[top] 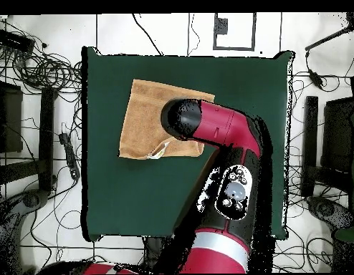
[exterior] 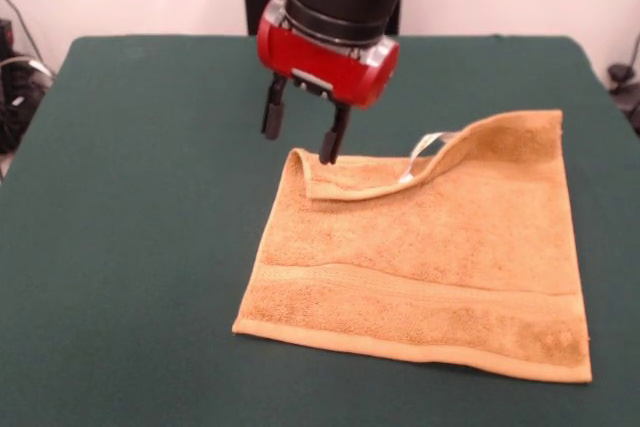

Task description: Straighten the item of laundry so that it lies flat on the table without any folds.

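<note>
Towel (exterior: 420,267) flat, far edge folded; green table (exterior: 130,247); open tool (exterior: 303,137) above.

Dark green table (exterior: 140,247), felt-like top. Orange towel (exterior: 430,267) lies on it, mostly flat, far edge folded over w/ white tag (exterior: 425,152) showing.

The towel (exterior: 420,267) lies on the table (exterior: 130,247), spread mostly below and to the right of the jaws in the front view. Its far edge is folded over toward the front, and the fold's left end sits right beneath the gripper (exterior: 303,134). The white tag (exterior: 425,154) lies on the fold, well to the right of the jaws. In the overhead view the arm (top: 223,132) covers the towel's (top: 147,114) right part.
</note>
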